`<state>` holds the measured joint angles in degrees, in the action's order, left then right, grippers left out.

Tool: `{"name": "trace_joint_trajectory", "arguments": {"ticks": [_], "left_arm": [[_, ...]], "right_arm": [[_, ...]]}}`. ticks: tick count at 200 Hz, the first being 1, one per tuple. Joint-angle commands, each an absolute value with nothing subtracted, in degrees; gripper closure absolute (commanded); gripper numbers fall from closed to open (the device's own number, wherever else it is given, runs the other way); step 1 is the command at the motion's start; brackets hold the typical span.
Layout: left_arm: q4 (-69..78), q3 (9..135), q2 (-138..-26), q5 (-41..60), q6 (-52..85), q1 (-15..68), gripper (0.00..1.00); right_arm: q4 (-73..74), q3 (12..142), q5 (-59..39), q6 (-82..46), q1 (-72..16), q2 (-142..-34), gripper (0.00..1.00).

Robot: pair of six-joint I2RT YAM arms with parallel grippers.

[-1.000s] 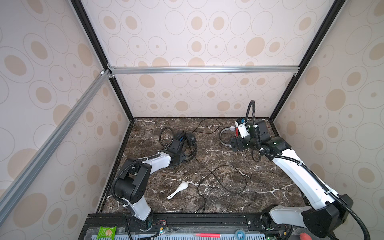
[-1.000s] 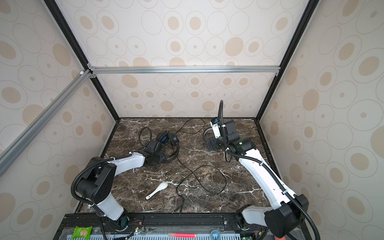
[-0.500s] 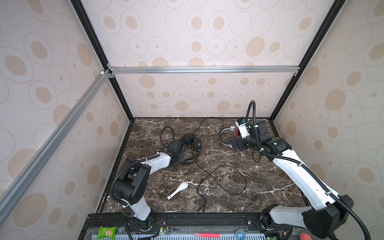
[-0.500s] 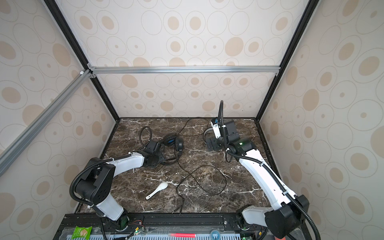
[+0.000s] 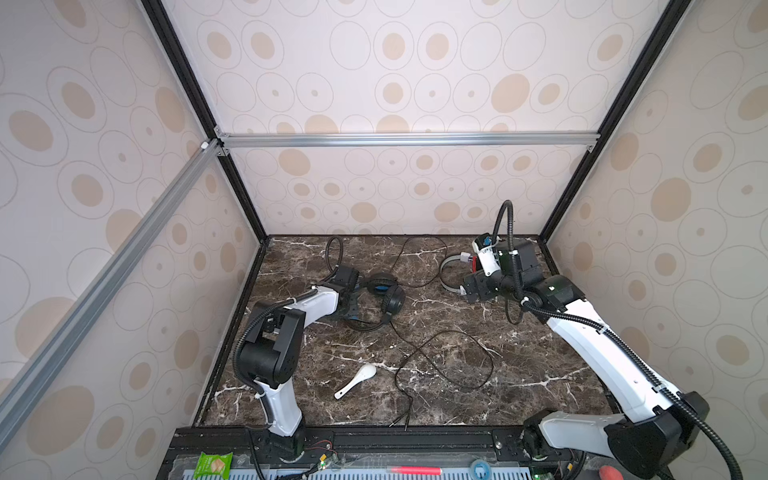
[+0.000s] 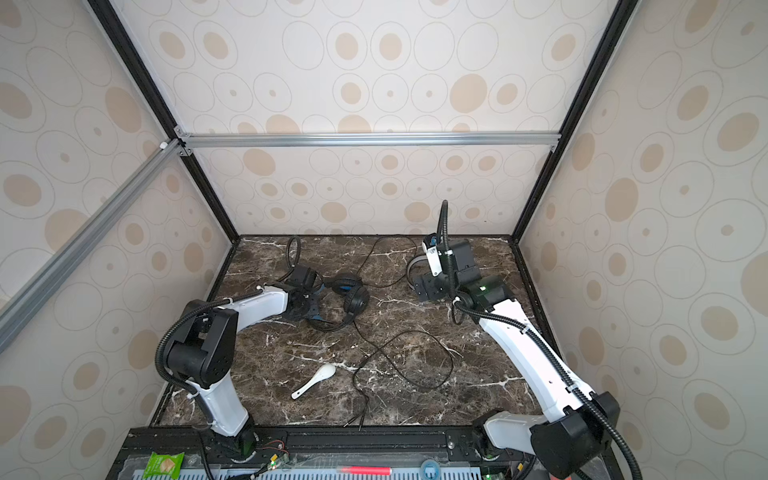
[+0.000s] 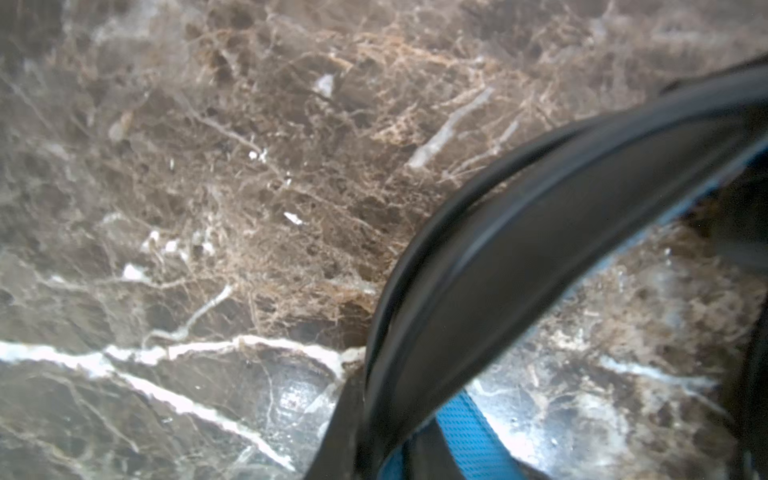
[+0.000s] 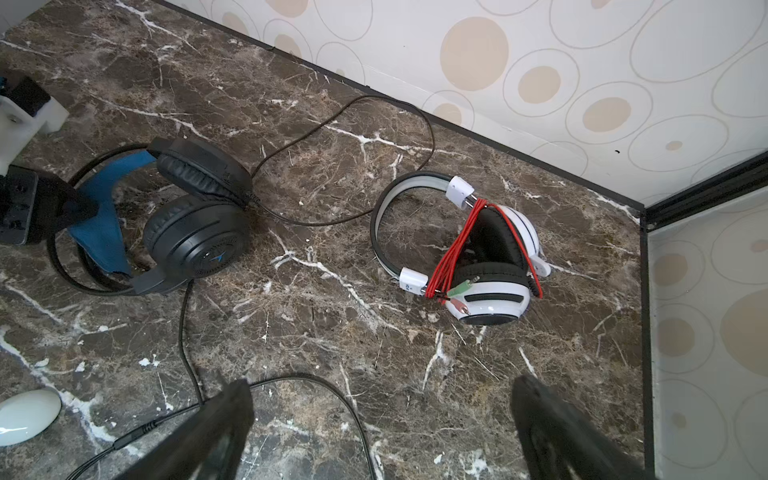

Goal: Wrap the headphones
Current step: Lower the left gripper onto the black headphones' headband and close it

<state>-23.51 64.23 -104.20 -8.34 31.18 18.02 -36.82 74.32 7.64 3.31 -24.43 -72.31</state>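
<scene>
The black headphones lie left of centre, earcups together. My left gripper is shut on their headband, beside its blue inner strap. Their thin black cable runs loose in loops to the front edge. The white-and-black headphones lie at the back right with the red cable wound around the earcups; in both top views mostly their headband shows. My right gripper hangs open above the table beside them.
A white spoon lies front centre on the marble table. Another stretch of black cable loops near the back wall. Patterned walls and black frame posts close in three sides.
The left gripper has closed on the black headphones' headband and drawn them slightly toward the front. The right arm has not moved.
</scene>
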Motion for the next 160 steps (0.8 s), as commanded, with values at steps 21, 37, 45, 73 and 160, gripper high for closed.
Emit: {"name": "trace_joint_trajectory", "arguments": {"ticks": [21,37,45,73,160], "left_arm": [[-27.8,66.1,-105.0,-9.2,32.7,17.5,0.48],[-27.3,64.0,-102.7,-7.8,37.1,17.5,0.25],[-27.1,62.9,-101.8,-7.6,39.7,17.5,0.19],[-24.3,58.3,-98.9,-6.7,47.3,17.7,0.16],[-23.9,60.1,-103.1,-6.9,50.6,18.5,0.37]], "right_arm": [[-36.9,73.6,8.5,3.7,-24.7,-70.6,0.00],[-36.9,73.2,9.0,3.9,-24.7,-70.3,0.00],[-36.8,73.0,9.3,3.7,-24.7,-70.1,0.00],[-36.0,72.8,9.4,3.8,-24.7,-70.4,0.00],[-36.0,72.0,9.9,4.6,-24.8,-70.1,0.00]]}}
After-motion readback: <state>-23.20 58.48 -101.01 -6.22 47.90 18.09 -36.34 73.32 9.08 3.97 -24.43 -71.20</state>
